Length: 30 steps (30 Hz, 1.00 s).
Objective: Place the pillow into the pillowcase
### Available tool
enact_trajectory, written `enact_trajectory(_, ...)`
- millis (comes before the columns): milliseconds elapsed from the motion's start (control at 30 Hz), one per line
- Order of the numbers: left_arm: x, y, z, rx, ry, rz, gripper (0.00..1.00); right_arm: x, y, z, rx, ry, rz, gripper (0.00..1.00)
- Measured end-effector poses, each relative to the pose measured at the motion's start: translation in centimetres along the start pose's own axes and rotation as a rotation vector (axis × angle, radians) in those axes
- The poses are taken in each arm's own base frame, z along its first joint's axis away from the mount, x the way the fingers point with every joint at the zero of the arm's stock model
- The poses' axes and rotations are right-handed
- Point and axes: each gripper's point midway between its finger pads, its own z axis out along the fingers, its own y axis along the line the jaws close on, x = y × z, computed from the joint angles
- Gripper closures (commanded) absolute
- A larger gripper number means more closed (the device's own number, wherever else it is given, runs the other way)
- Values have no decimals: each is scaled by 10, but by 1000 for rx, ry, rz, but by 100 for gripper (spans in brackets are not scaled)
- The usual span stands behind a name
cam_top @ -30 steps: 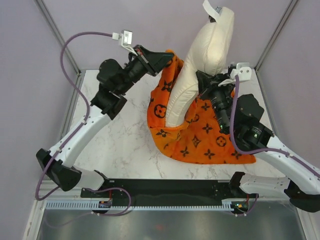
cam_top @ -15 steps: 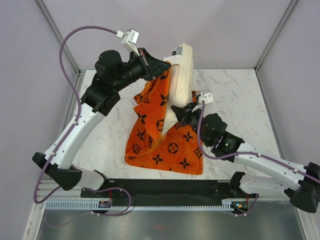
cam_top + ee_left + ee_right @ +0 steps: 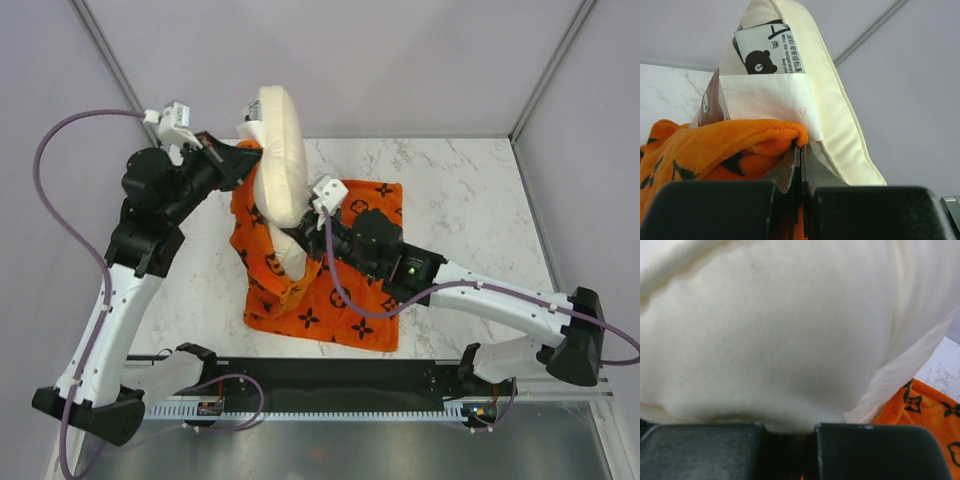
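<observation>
Your left gripper has its fingers pressed together on the hem of the pillowcase, with the orange plush pinched right at the tips. That hem is lifted high off the table, and the rest of the case hangs down from it in wrinkled folds. Just behind the pinched hem, in the left wrist view, you see the pillow rising past the fingers. Its white tags sit against the fabric edge, one printed with a small bear. Your right gripper is clamped on the pillow, and a fold of the cream cover is bunched between its two dark fingers. The pillow fills nearly all of that view. From above, the right arm reaches in from the right and grips the pillow low on its side. The pillow stands almost upright, tilted a little, with its lower end down inside the open mouth of the case and its upper half sticking out above the hem. The bottom of the case lies spread on the marble toward the near edge, and one flap lies flat behind the right arm.
</observation>
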Motion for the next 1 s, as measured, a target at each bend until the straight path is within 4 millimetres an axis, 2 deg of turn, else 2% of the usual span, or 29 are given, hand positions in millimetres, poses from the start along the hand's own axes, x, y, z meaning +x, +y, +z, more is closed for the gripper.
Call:
enact_trajectory(133, -11, 66, -37, -169, -112, -7, 98, 7, 36, 33, -84, 75, -102, 97)
enact_trajectory(233, 2, 123, -61, -309, -167, -45, 98, 20, 60, 50, -139, 118, -153, 95)
enact_trajectory(267, 12, 145, -67, -360, -174, -68, 98, 24, 69, 54, -165, 135, -164, 94)
enact_trajectory(333, 50, 192, -75, -468, -136, -152, 98, 29, 85, 59, -218, 160, -187, 90)
enact_trajectory(367, 69, 209, -79, -512, -111, -192, 98, 31, 94, 60, -245, 176, -200, 77)
enact_trajectory(433, 114, 242, -89, -594, -52, -282, 98, 39, 108, 61, -289, 220, -230, 63)
enact_trajectory(467, 130, 250, -93, -617, -33, -310, 98, 44, 115, 60, -309, 244, -245, 53)
enact_trajectory(533, 154, 260, -102, -646, -16, -349, 98, 56, 123, 53, -344, 291, -265, 48)
enact_trajectory(633, 154, 261, -107, -655, -47, -340, 98, 66, 128, 41, -361, 345, -272, 38)
enact_trajectory(700, 149, 261, -109, -663, -72, -328, 98, 64, 127, 32, -366, 362, -265, 22)
enact_trajectory(767, 147, 262, -110, -670, -85, -322, 98, 52, 127, 21, -376, 356, -246, 12)
enact_trajectory(867, 146, 265, -111, -685, -92, -321, 98, 24, 131, 2, -403, 311, -214, 11)
enact_trajectory(1000, 147, 267, -111, -695, -89, -324, 98, -27, 126, -26, -400, 206, -160, 8)
